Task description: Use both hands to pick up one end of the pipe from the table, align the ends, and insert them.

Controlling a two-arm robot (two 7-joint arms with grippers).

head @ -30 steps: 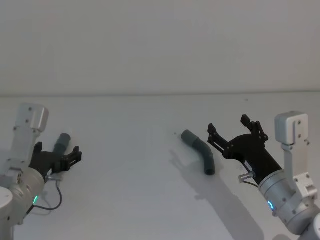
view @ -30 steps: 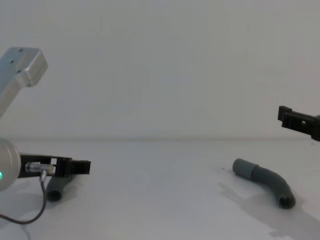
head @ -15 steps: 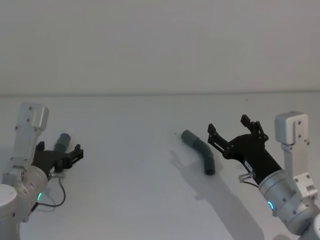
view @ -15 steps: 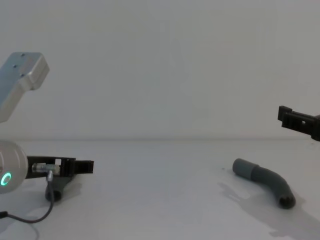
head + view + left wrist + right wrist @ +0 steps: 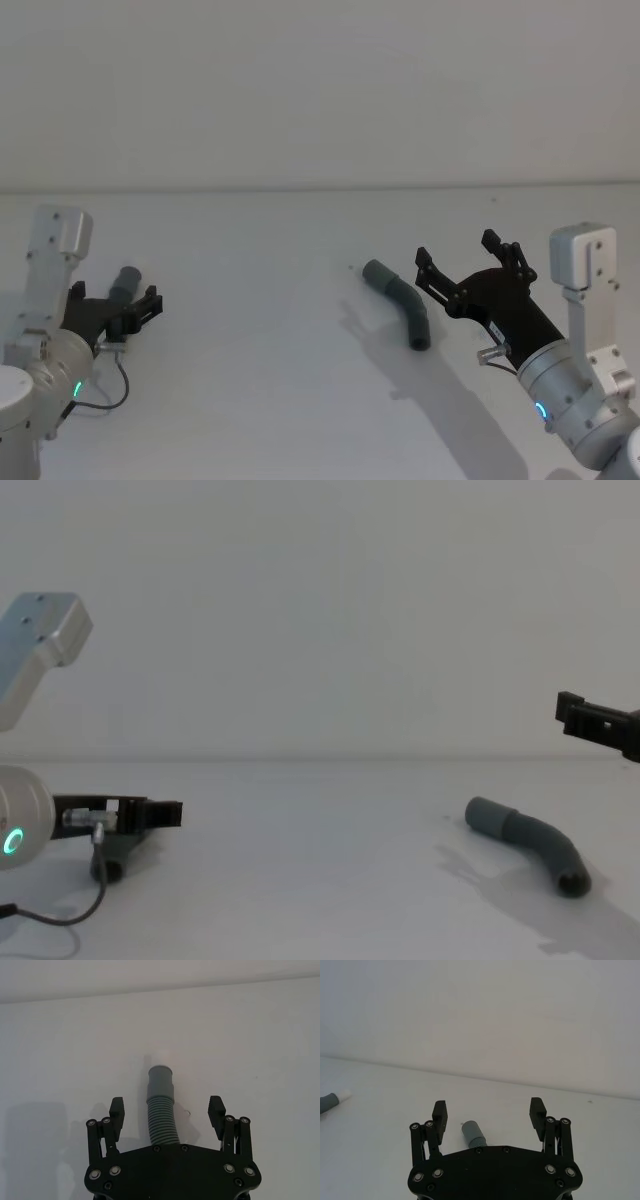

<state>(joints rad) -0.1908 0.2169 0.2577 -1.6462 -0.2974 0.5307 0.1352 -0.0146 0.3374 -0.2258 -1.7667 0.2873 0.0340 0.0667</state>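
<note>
Left hand (fingers apart) straddles its pipe lengthwise; right hand, also spread, hovers beside the other pipe.

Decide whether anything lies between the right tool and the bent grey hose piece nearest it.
Nothing visible does. The open black plastic right tool hangs to the right of and above the dark grey ribbed bent hose piece, which lies on the matte white table.
</note>
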